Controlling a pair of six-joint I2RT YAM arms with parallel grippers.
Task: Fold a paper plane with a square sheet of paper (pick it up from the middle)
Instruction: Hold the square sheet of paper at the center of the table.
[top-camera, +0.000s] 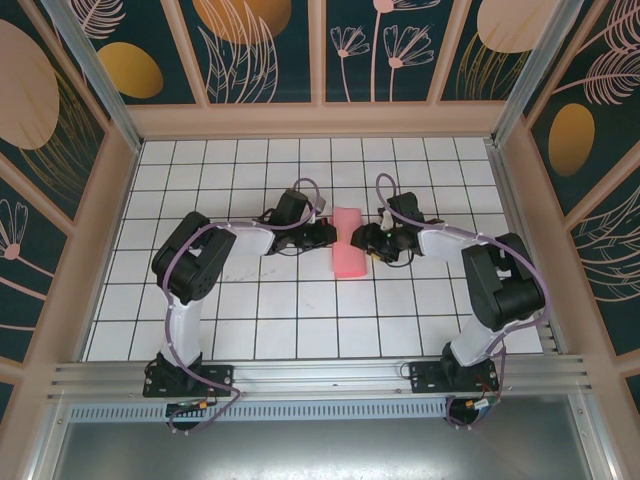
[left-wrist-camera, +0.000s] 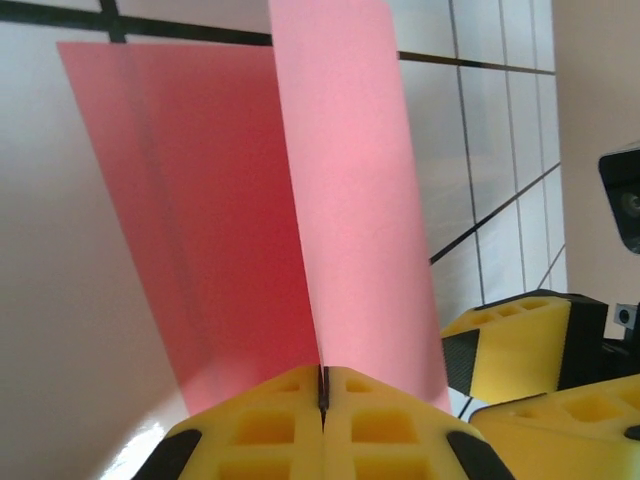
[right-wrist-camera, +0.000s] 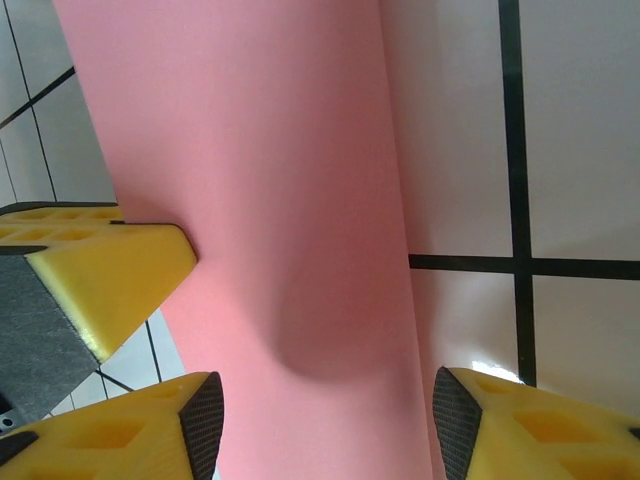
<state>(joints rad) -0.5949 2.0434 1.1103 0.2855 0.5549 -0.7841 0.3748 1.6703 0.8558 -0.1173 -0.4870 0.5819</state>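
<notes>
Left end effector (left-wrist-camera: 323, 385), 9 o'clock of sheet of paper (top-camera: 349, 245), pinched its edge, closed. Right end effector (right-wrist-camera: 325, 400), 3 o'clock, stood partly open astride it; walls (top-camera: 110, 200) well apart.

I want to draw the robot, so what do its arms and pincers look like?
The left arm and the right arm are white and black, with a looping purple cable on each. The left pincer and the right pincer have chunky yellow fingers with square hollows and dark grey pads.
</notes>
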